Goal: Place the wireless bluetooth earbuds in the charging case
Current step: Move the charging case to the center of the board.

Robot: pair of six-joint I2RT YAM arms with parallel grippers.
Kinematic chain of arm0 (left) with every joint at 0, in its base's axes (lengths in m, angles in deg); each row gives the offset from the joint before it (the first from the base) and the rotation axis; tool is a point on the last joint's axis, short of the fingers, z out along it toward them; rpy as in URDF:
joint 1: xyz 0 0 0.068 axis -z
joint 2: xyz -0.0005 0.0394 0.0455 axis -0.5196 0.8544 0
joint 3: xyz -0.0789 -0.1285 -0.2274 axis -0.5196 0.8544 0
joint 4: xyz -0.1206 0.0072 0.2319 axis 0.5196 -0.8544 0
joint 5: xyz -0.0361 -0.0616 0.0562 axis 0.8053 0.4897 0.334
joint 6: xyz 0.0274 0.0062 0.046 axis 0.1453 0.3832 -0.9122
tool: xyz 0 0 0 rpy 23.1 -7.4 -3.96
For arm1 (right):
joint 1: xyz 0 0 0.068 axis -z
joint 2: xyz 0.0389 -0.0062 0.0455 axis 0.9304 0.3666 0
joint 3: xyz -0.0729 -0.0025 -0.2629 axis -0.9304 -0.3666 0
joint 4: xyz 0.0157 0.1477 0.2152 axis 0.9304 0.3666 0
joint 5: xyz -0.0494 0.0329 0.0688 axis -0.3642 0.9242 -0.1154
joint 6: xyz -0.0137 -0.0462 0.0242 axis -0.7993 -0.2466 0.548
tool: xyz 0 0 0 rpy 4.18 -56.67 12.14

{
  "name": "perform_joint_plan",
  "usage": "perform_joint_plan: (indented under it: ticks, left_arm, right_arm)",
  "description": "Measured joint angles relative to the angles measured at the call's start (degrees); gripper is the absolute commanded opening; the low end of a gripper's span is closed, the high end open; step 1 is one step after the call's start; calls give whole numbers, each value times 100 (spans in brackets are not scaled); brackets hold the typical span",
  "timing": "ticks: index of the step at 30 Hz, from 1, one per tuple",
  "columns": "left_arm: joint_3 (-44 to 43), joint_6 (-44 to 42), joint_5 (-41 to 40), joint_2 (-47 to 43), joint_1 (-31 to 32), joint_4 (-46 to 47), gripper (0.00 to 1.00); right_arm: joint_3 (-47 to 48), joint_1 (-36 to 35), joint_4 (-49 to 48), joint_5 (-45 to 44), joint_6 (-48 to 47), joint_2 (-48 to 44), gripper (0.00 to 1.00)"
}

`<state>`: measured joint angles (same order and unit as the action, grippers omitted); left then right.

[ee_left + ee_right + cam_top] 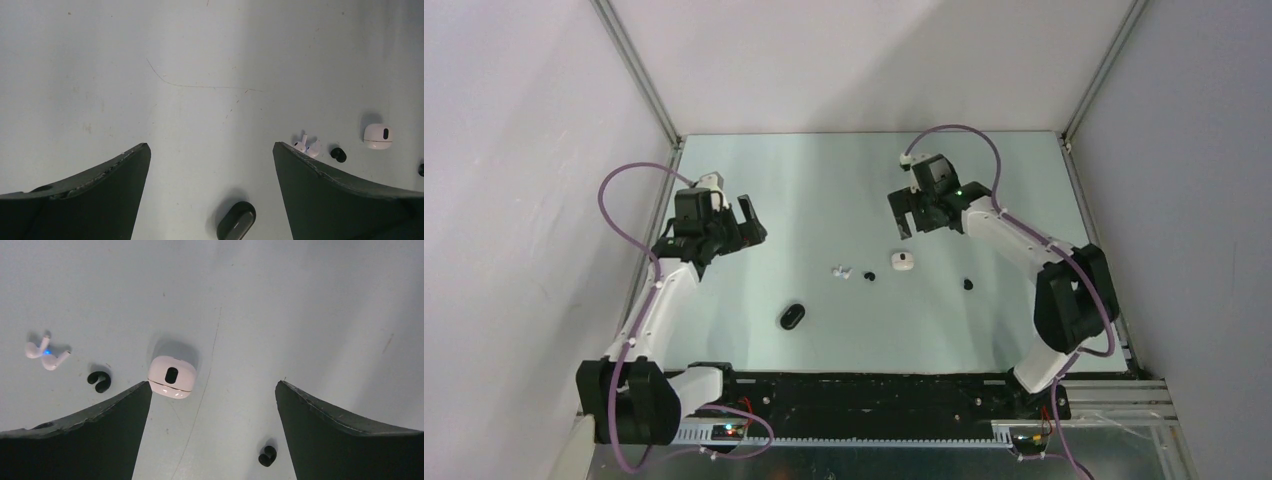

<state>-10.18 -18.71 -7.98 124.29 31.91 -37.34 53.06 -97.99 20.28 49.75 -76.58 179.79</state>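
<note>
Two white earbuds (842,271) lie together mid-table; they also show in the left wrist view (307,146) and right wrist view (46,353). One black earbud (870,275) lies beside them (338,154) (99,381); a second black earbud (968,284) lies to the right (267,455). A closed white case (902,261) sits between them (377,136) (172,376). A closed black case (792,316) lies nearer the front (236,221). My left gripper (751,224) is open and empty above the left of the table. My right gripper (903,214) is open and empty, behind the white case.
Grey enclosure walls with metal corner posts (639,68) surround the table on the left, back and right. A black strip (874,392) with the arm bases runs along the near edge.
</note>
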Motion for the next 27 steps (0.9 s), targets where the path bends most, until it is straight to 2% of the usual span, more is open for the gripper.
perform_joint_plan:
  ticks: [9, 27]
  left_arm:
    - [0, -2, 4, 133, 0, 17, 100]
    - [0, 2, 13, 133, 0, 144, 100]
  right_arm:
    - [2, -188, 87, 142, -448, 1145, 96]
    - [144, -317, -188, 466, -470, 1556, 95]
